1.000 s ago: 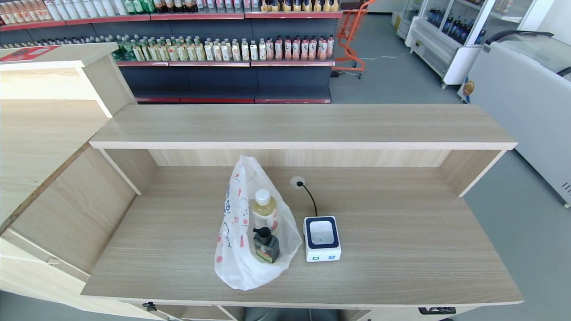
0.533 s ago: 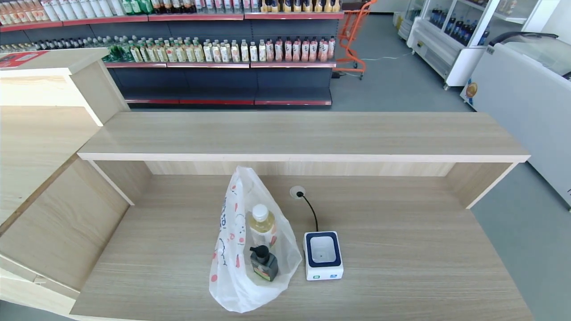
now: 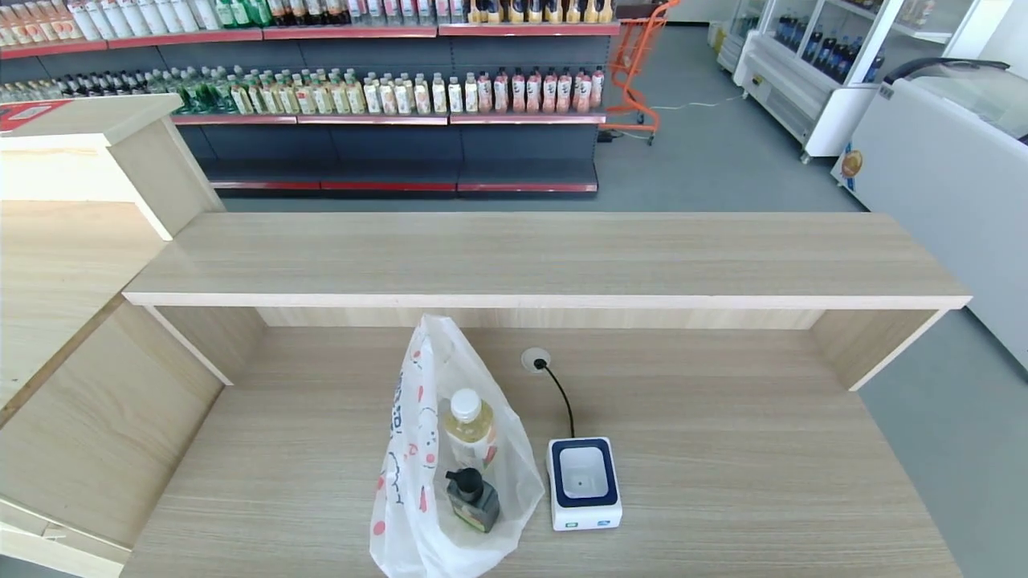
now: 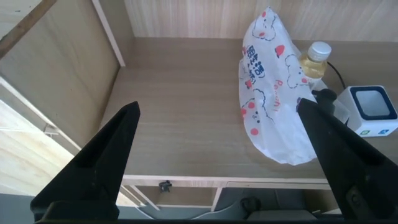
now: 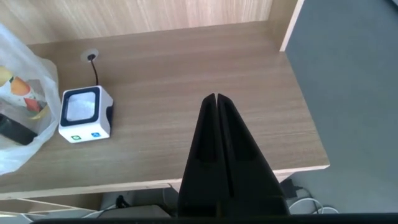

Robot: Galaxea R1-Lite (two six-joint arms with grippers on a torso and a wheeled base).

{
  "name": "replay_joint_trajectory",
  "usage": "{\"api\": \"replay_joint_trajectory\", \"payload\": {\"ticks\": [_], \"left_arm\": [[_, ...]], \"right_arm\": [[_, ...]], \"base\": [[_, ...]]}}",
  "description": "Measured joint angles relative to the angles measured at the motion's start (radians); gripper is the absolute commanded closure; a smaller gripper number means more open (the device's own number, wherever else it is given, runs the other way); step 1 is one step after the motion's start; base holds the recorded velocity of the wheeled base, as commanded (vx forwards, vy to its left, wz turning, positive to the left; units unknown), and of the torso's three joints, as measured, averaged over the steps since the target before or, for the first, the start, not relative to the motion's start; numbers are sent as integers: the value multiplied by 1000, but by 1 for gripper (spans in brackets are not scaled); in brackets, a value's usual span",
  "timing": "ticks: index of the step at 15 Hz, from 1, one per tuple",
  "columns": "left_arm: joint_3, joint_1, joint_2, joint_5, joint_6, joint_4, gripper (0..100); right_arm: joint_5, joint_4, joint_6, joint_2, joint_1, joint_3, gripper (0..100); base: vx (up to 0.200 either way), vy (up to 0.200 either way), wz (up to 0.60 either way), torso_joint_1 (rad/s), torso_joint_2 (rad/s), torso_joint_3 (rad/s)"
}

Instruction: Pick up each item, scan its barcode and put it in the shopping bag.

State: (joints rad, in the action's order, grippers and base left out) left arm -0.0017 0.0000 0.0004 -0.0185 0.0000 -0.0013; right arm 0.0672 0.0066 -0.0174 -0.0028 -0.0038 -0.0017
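From the head camera, the shopping bag (image 3: 418, 490) stands upright at the near middle of the wooden counter (image 3: 723, 449), its mouth open. Inside it are a yellow bottle (image 3: 468, 424) with a white cap and, at 6 o'clock from that, a dark pump bottle (image 3: 472, 501). The scanner (image 3: 584, 483) sits just beside the bag at its 3 o'clock, window facing up. Its black cable (image 3: 560, 395) runs toward 11 o'clock into a round port (image 3: 535, 359). A raised ledge (image 3: 546, 257) walls off the far side at 12 o'clock. Beyond it stand shelves of drinks (image 3: 385, 92), an orange cart (image 3: 634, 72) and a white freezer (image 3: 940, 160).

In the left wrist view, the left gripper (image 4: 219, 104) hangs above the counter's near edge, its fingers spread wide and holding nothing. The bag and scanner lie past one finger.

In the right wrist view, the right gripper (image 5: 215, 102) has its fingers pressed together, empty, over bare counter, well apart from the scanner.
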Motion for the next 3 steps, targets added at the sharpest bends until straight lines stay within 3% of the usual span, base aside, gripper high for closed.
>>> {"api": "replay_joint_trajectory", "payload": {"ticks": [3], "left_arm": [[0,0,0,0,0,0,0]], "right_arm": [[0,0,10,0,-1,0,100]], "base": [[0,0,0,0,0,0]]}}
